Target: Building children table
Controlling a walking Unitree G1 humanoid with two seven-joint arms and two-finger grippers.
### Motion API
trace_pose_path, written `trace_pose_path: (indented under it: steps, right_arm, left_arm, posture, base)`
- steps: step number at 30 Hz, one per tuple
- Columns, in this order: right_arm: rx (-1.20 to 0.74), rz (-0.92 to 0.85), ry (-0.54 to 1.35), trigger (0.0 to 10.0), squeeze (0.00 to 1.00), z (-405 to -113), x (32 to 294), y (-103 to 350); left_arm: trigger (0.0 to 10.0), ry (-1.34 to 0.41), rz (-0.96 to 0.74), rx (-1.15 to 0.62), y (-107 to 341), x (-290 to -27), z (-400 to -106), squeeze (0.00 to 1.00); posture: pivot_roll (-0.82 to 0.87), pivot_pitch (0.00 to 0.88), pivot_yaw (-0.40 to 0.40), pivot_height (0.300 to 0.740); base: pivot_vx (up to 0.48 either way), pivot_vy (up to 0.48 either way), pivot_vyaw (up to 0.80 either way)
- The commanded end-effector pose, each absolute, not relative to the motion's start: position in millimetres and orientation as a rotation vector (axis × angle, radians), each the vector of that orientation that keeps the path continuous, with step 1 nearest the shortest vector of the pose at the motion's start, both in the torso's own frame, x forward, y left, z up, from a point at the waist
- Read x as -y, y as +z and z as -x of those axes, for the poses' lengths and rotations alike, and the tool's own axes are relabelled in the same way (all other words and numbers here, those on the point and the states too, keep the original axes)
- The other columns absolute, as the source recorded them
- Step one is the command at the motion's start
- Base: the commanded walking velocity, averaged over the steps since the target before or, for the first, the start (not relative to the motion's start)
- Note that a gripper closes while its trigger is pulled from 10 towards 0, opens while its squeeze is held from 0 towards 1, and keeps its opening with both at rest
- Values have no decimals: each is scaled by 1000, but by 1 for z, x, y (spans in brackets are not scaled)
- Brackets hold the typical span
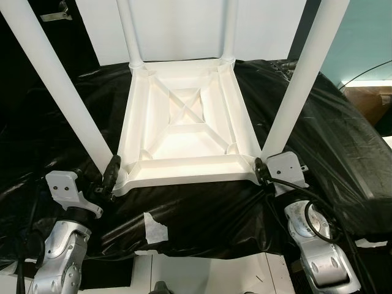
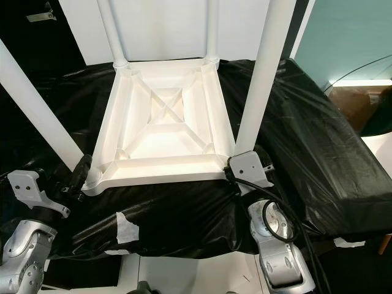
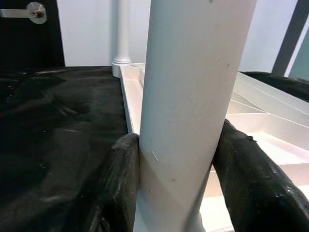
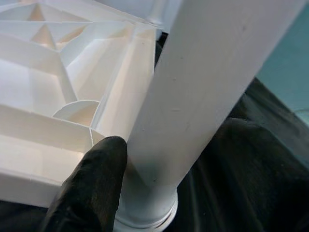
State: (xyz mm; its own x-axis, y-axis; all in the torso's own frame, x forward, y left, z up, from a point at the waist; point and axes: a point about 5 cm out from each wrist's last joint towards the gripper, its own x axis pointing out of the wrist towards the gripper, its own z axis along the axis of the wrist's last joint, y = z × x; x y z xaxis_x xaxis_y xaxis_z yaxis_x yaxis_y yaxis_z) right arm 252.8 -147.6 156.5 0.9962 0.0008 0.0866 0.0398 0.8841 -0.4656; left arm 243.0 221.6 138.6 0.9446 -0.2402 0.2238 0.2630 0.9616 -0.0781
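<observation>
Here the white children's table (image 1: 184, 122) lies upside down on a black plastic sheet (image 1: 202, 214), its ribbed underside facing up and four white legs rising from the corners. On the left, the left gripper (image 1: 109, 177) sits at the base of the near-left leg (image 1: 55, 86) — in the left wrist view its two black fingers (image 3: 116, 179) press against either side of that leg, pinching it just above the corner socket. A torn strip of white tape (image 1: 156, 228) is stuck to the sheet in front of the tabletop's near edge. On the right, the right gripper (image 1: 260, 168) is at the base of the near-right leg (image 1: 303, 79); in its wrist view one black finger (image 4: 91, 188) touches the leg beside the socket, so whether it truly clamps the leg cannot be told.
</observation>
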Motion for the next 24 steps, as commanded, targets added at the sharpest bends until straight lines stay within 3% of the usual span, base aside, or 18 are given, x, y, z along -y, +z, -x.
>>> trace_pose_path:
  steps: [1, 3, 4, 5, 6, 11, 12, 22, 23, 24]
  right_arm:
    - [43, 482, -67, 10000, 0, -254, 159, 151]
    - [42, 484, -68, 10000, 0, -254, 160, 151]
    - [39, 483, -68, 10000, 0, -254, 160, 151]
    - [39, 483, -68, 10000, 0, -254, 160, 151]
    - [35, 478, -67, 10000, 0, -255, 161, 150]
    - [29, 470, -53, 10000, 0, -255, 158, 149]
    - [28, 469, -43, 10000, 0, -255, 156, 148]
    - [28, 466, -31, 10000, 0, -257, 155, 148]
    - [30, 466, -29, 10000, 0, -257, 155, 148]
    - [30, 465, -28, 10000, 0, -258, 154, 148]
  left_arm:
    - [10000, -468, 106, 230, 141, -203, -240, 0]
    - [10000, -470, 104, 229, 141, -202, -240, 0]
    - [10000, -471, 99, 223, 141, -201, -240, 435]
    - [10000, -471, 99, 223, 141, -201, -240, 435]
    - [10000, -480, 85, 227, 141, -199, -240, 1000]
    - [10000, -473, 87, 235, 143, -195, -242, 980]
    - [10000, -465, 97, 235, 144, -194, -243, 0]
    - [10000, -392, 115, 247, 145, -191, -255, 0]
    - [9373, -384, 115, 254, 145, -189, -257, 0]
    - [9373, -381, 115, 258, 146, -188, -258, 0]
  posture:
    - [2, 69, 33, 740]
    - [2, 69, 33, 740]
    - [2, 70, 33, 740]
    - [2, 70, 33, 740]
    - [2, 70, 32, 740]
    - [3, 72, 27, 740]
    - [3, 71, 26, 740]
    - [4, 63, 23, 740]
    - [2, 63, 24, 740]
    - [2, 63, 24, 740]
  base:
    - [0, 0, 0]
    - [0, 0, 0]
    - [0, 0, 0]
    - [0, 0, 0]
    - [0, 0, 0]
    - [0, 0, 0]
    - [0, 0, 0]
    - [0, 0, 0]
    - [0, 0, 0]
    - [0, 0, 0]
